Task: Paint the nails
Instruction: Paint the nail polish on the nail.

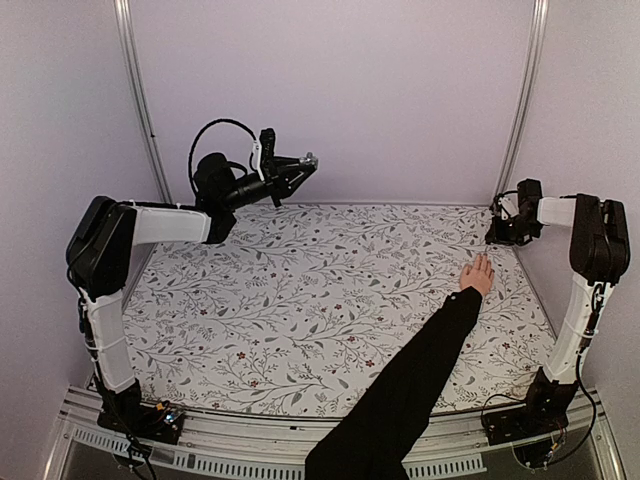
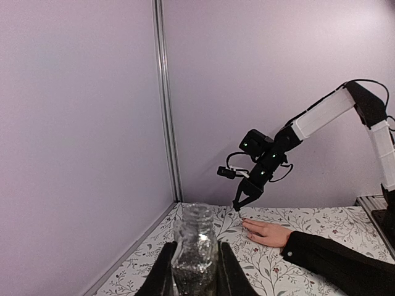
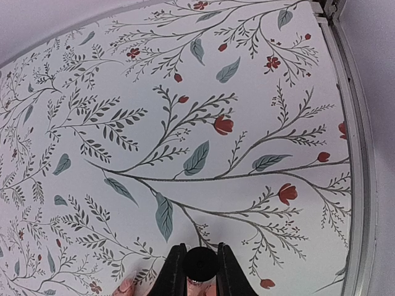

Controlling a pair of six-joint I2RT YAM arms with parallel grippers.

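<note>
Black sleeve (image 1: 400,390) ran 7-to-1 o'clock, hand (image 1: 478,276) and nails (image 3: 127,284) pointing 1 o'clock at right gripper (image 3: 199,275) pinching black cap (image 3: 199,261); left gripper (image 2: 194,275) clamped open bottle (image 2: 194,237), 11 o'clock.

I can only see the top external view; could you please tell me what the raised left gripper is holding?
Observer: The left wrist view shows the left gripper shut on a small clear glass bottle with dark glittery contents and an uncapped threaded neck.
Operator: Thank you. Is the other arm holding anything?
Observer: Yes, the right gripper clamps a round black cap; a bare light-skinned fingertip shows just left of its fingers.
</note>
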